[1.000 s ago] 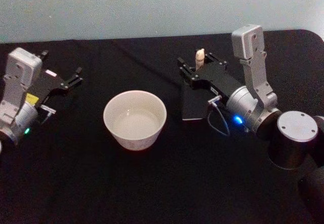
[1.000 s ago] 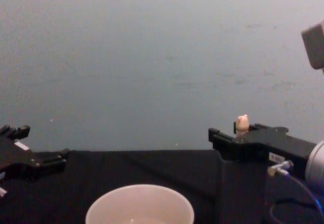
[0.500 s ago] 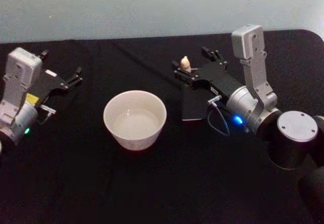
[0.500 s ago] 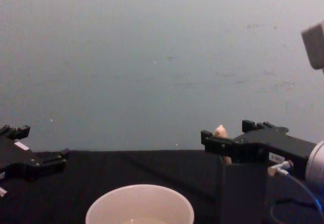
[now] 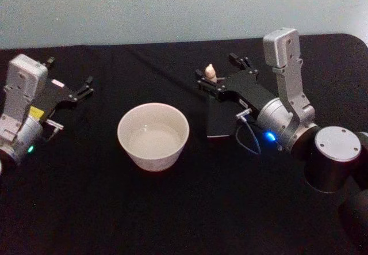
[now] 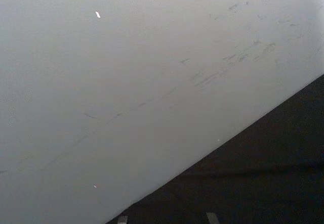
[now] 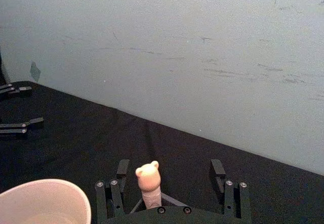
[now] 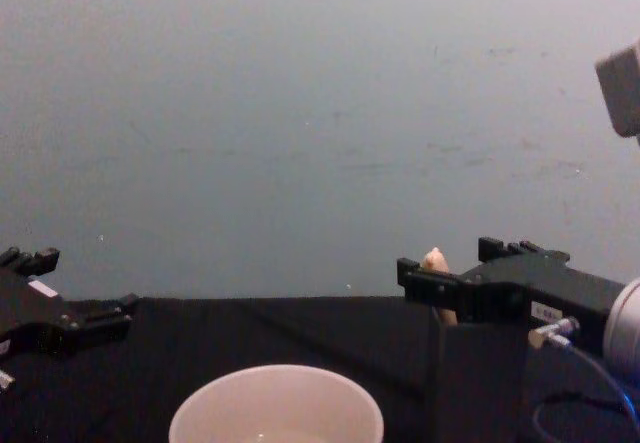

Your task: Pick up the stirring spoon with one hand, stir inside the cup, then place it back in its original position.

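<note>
- From the head view, the right gripper (image 5: 224, 75) sits over the holder box (image 5: 221, 118), fingers spread wide, with the spoon (image 5: 211, 73) standing between them near the left finger. The cup (image 5: 153, 136) sits on the black table (image 5: 172, 209). The left gripper (image 5: 69, 77) rests far left, fingers apart.
- On the right wrist view, the spoon's (image 7: 149, 182) knob stands between open fingers (image 7: 117, 183), untouched; the cup's (image 7: 45, 204) rim is near.
- At chest level, the spoon (image 8: 436, 273) leans out of the box (image 8: 480, 383) beside the right gripper (image 8: 455, 271).

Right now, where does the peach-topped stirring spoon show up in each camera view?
Head view: the slim stirring spoon with its peach knobbed top stands inside the open right hand.
Chest view: right of centre, above the dark square holder box.
Right wrist view: bottom centre.
Left wrist view: not in it.
Shared landmark: wide cream-white cup.
</note>
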Available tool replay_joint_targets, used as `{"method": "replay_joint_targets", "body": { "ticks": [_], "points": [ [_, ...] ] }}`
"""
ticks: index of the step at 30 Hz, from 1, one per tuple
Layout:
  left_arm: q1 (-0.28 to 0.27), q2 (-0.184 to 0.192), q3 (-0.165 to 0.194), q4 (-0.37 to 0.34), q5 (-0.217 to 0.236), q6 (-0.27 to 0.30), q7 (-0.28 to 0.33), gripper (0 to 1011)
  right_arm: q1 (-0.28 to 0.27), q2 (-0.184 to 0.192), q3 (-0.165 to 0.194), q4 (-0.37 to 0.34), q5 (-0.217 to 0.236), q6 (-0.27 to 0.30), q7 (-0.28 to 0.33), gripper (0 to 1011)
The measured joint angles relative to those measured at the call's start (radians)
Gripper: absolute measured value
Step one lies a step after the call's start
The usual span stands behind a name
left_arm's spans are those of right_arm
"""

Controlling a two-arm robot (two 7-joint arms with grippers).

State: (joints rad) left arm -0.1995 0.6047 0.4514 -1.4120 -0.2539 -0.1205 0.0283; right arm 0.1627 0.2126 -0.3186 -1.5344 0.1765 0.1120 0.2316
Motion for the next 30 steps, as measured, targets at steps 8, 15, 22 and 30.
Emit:
{"method": "replay_joint_targets", "body": {
  "ticks": [8,15,22,30],
  "points": [
    [0.000,0.000,0.000,0.000,0.000,0.000,0.000,1001,0.000,0.000,0.000,0.000,0.000,0.000,0.000,1002],
    [0.000,0.000,0.000,0.000,0.000,0.000,0.000,1001,-0.002,-0.006,0.017,-0.029,0.027,-0.005,0.017,1002],
    [0.000,0.000,0.000,0.000,0.000,0.000,0.000,1002,-0.004,-0.017,0.049,-0.087,0.081,-0.022,0.022,1002],
    [0.000,0.000,0.000,0.000,0.000,0.000,0.000,1001,0.011,-0.031,0.089,-0.112,0.118,-0.042,-0.012,1002]
  ]
}}
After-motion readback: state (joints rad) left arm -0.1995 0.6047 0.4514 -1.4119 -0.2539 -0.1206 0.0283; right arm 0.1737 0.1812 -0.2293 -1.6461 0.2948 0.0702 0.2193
